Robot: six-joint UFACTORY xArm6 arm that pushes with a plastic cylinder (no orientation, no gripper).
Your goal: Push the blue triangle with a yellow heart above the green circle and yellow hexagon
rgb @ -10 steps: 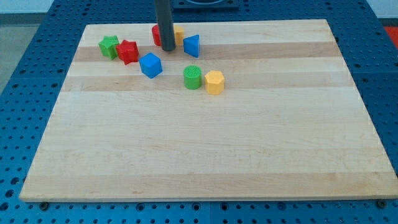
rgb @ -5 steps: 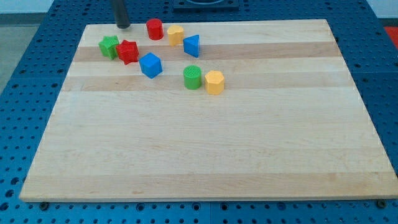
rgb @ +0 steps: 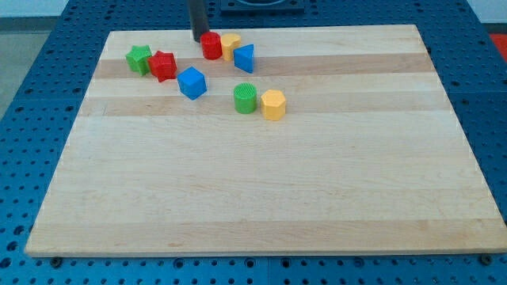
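The blue triangle (rgb: 245, 58) lies near the view's top, with the yellow heart (rgb: 230, 45) touching its upper left. The green circle (rgb: 245, 99) and the yellow hexagon (rgb: 273, 104) sit side by side just below them. A red cylinder (rgb: 211, 46) touches the heart's left side. My tip (rgb: 198, 38) is at the board's top edge, against the red cylinder's upper left.
A blue cube (rgb: 192, 82) lies left of the green circle. A red star-like block (rgb: 163, 65) and a green block (rgb: 139, 59) sit together at the view's upper left. The wooden board (rgb: 261, 182) rests on a blue perforated table.
My tip went from beside the red cylinder out to the upper left, then came back right. The red cylinder has been pushed right and down against the yellow heart.
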